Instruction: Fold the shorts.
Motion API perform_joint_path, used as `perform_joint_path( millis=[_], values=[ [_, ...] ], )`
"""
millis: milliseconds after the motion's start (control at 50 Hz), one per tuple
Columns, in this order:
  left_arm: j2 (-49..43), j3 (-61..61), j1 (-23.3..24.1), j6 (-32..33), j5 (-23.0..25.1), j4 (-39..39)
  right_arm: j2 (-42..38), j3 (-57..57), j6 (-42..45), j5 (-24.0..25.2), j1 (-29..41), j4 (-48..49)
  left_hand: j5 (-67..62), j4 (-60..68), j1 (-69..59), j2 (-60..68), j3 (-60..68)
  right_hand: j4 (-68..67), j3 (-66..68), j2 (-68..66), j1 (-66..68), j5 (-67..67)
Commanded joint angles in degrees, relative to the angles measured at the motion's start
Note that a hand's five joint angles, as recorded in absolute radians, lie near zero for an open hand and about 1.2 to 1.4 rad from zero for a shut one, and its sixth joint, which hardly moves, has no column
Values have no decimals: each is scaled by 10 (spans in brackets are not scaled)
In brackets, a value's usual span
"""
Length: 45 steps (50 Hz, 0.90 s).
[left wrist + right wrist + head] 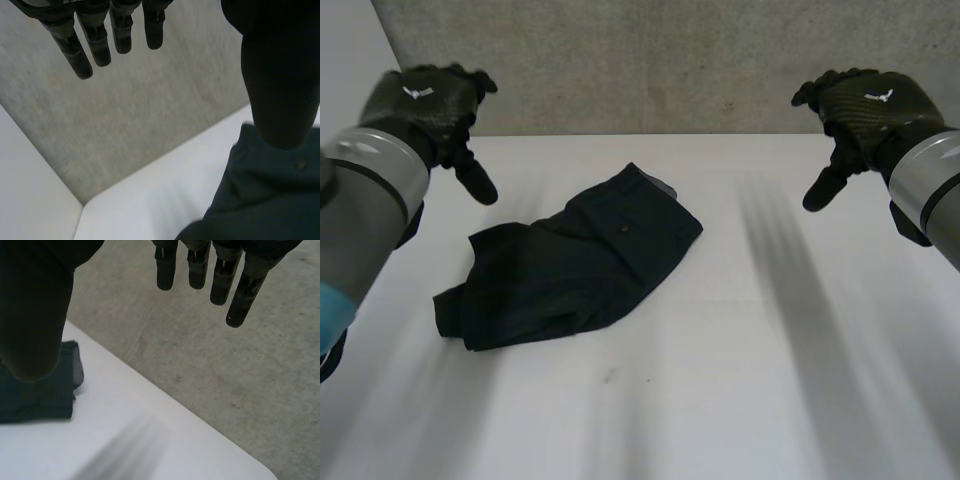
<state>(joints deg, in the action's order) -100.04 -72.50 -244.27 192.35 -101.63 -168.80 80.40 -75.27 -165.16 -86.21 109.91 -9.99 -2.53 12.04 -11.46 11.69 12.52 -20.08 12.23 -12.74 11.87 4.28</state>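
Dark navy shorts (pixel 580 260) lie folded and a little rumpled on the white table (pixel 740 360), left of the middle, with the waistband end toward the far right. My left hand (pixel 430 105) hovers high above the table's far left, open with fingers (pixel 92 42) straight and nothing held; the shorts (pixel 260 200) lie below its thumb. My right hand (pixel 865 110) hovers at the far right, well apart from the shorts, also open with straight fingers (pixel 200 270). A corner of the shorts (pixel 45 395) lies beside its thumb.
Beyond the table's far edge (pixel 650 135) lies a grey concrete floor (pixel 660 60). The table's front and right parts are bare white surface.
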Motion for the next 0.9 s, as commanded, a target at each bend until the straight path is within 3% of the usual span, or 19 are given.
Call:
perform_joint_path(
  millis=[20,200,340,440,460,480,540,680,840,900],
  values=[
    [-142,36,-58,38,30,-23,-13,-17,54,11,13,0,23,-18,12,-15,-23,101,-22,27,-19,-43],
    [-351,175,-66,47,31,-31,-25,-19,56,13,21,1,1,4,-9,7,-1,101,-22,27,-19,-43],
    [-452,277,-68,67,33,-26,-44,-23,58,14,21,1,-36,41,-46,44,36,101,-22,27,-19,-43],
    [-491,312,-73,122,33,-27,-53,-26,61,14,21,2,-213,218,-224,222,213,101,-22,27,-19,-43],
    [-494,312,-74,128,33,-27,-54,-26,65,14,21,2,-284,289,-295,292,284,101,-22,27,-19,-43],
    [-495,312,-74,136,34,-27,-54,-26,68,14,21,2,-495,499,-505,503,495,101,-22,27,-19,-43],
    [-493,310,-70,138,34,-26,-54,-26,77,13,21,2,-674,679,-685,683,674,101,-22,27,-19,-43],
    [-433,290,-49,137,35,13,-55,-23,80,13,21,2,-675,680,-685,683,675,101,-22,27,-19,-43],
    [-243,179,-15,136,35,25,-57,-9,78,17,14,3,-675,680,-685,683,675,101,-22,27,-19,-43],
    [-158,127,8,137,35,20,-67,6,76,44,16,2,-675,680,-685,683,675,101,-22,27,-19,-43]
  ],
)
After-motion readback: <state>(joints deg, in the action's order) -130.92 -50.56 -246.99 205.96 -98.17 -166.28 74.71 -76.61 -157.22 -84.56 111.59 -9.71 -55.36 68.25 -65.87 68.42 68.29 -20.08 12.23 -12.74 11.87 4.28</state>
